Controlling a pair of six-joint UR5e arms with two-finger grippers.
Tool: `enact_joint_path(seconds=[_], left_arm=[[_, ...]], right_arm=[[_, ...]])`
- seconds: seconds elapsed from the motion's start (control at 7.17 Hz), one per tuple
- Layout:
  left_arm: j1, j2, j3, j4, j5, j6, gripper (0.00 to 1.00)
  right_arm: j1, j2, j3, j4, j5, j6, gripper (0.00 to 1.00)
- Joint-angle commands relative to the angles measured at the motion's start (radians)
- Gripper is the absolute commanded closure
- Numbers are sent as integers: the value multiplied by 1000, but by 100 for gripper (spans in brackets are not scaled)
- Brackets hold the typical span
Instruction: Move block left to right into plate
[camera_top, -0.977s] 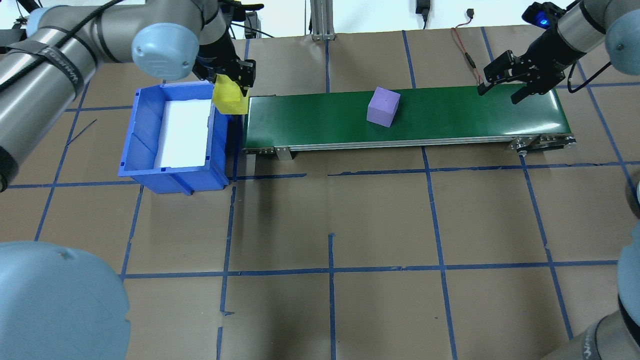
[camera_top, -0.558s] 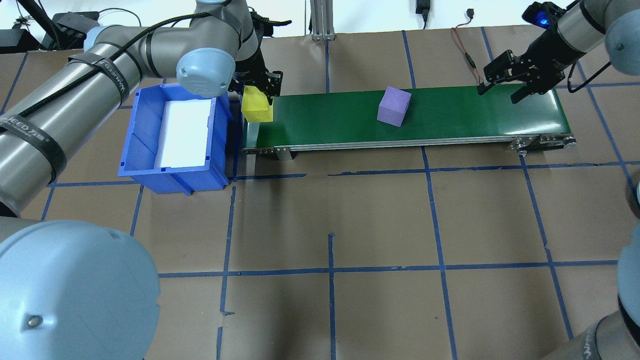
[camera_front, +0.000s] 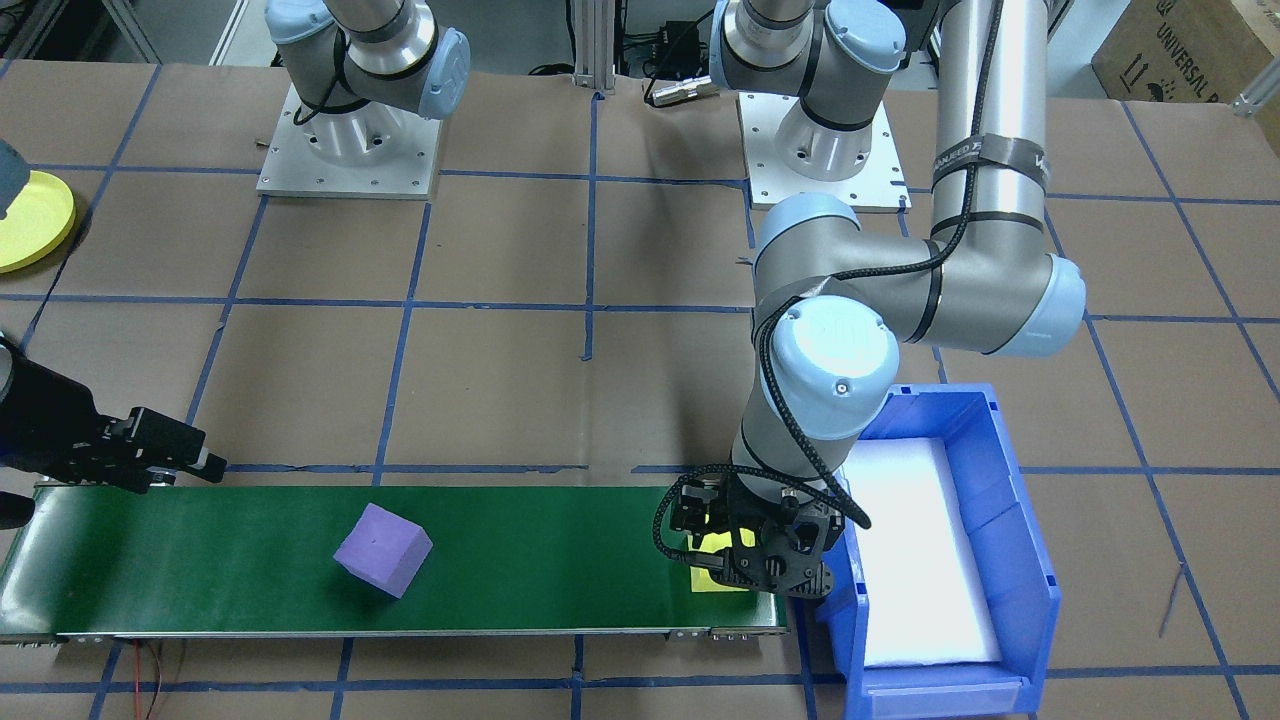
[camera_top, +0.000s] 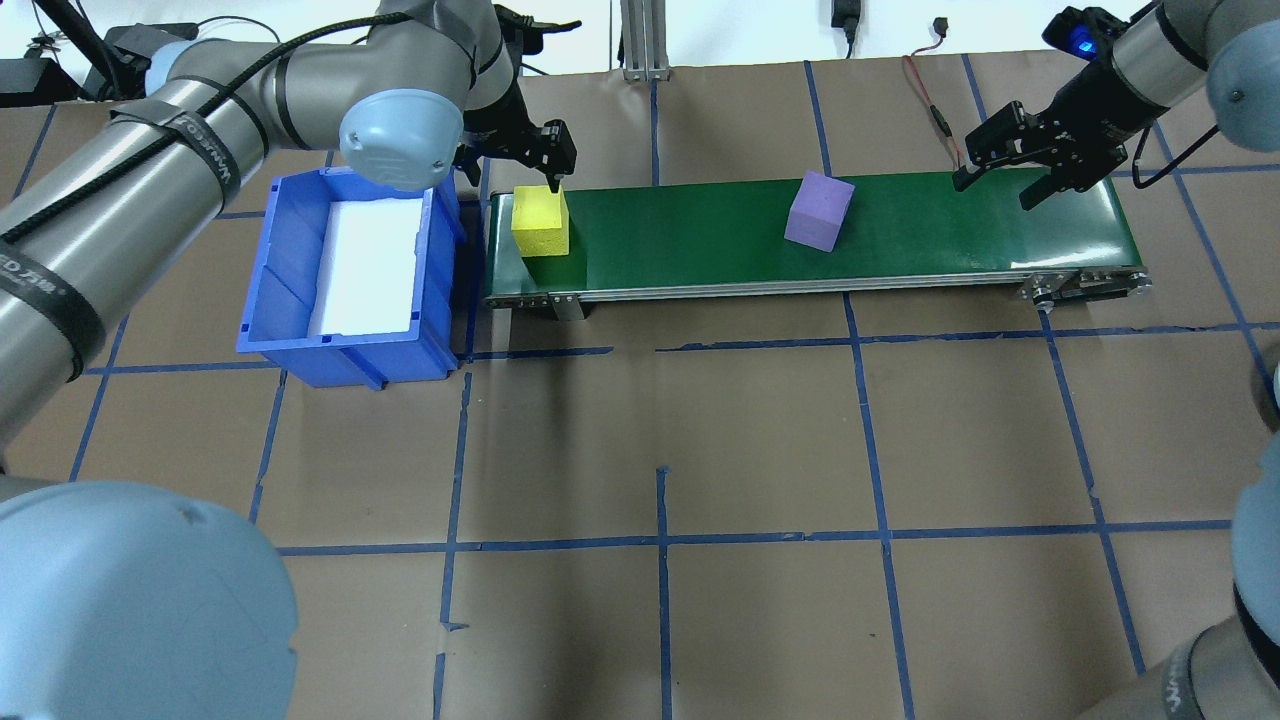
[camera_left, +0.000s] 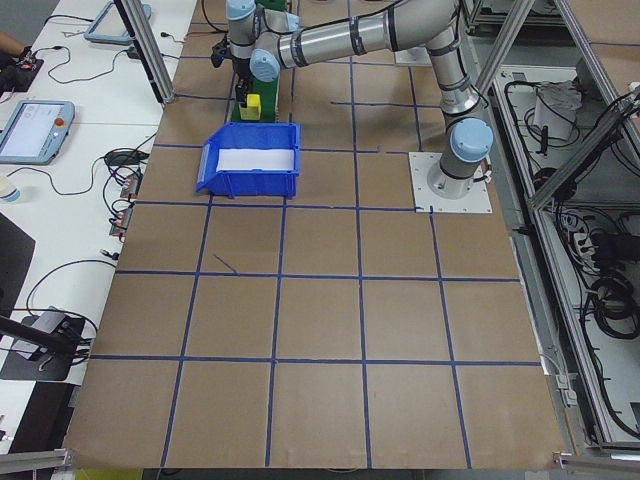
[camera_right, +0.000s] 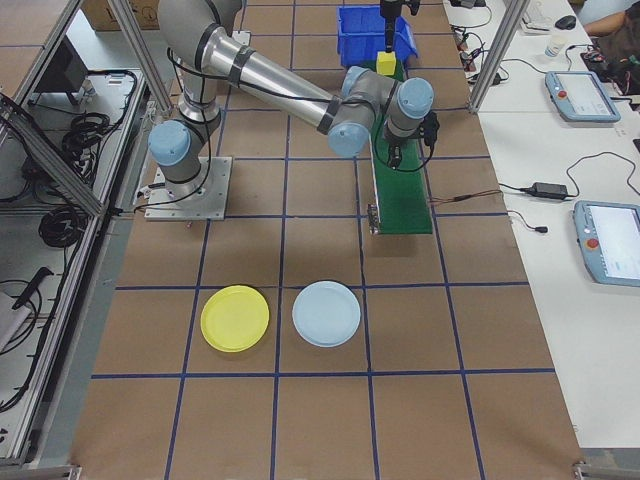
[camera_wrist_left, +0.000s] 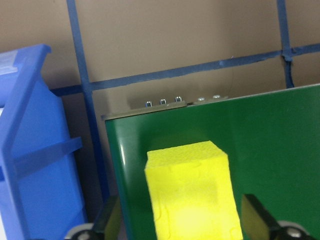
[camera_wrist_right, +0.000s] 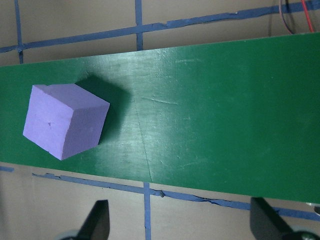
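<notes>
The yellow block (camera_top: 540, 222) is sitting on the conveyor belt (camera_top: 900, 235) at its left end, just beside the blue bin (camera_top: 290, 270). The left gripper (camera_top: 548, 160) is hanging just above it with its jaws parted, gripping nothing; in the left wrist view the fingers are flanking the block without touching it. The purple block (camera_top: 819, 210) is lying right of the belt's middle. The right gripper (camera_top: 1000, 165) is waiting spread and empty over the belt's right end. Judging by this, the feeding step is wrapping up; next, the right arm needs to catch a block at the belt's right end and carry it to a plate (camera_right: 326, 314).
</notes>
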Motion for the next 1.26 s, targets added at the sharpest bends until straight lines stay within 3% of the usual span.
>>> enact_joint_path(seconds=[0.0,0.28,0.42,0.56,0.7,1.12], left_arm=[[0,188,5,-168,-44,-5,0],[-3,353,-47,-198,-52,-3,0],[3,407,-119,-186,-41,4,0],[4,439,-174,-207,-22,1,0],[10,473,-187,-312,35,-2,0],[20,488,-184,-335,32,6,0]], right_arm=[[0,1,0,0,0,1,0],[-1,2,-3,0,-2,5,0],[0,9,-3,0,-2,31,0],[-1,16,-15,0,0,40,0],[0,18,-15,0,0,74,0],[0,30,-14,-40,34,244,0]])
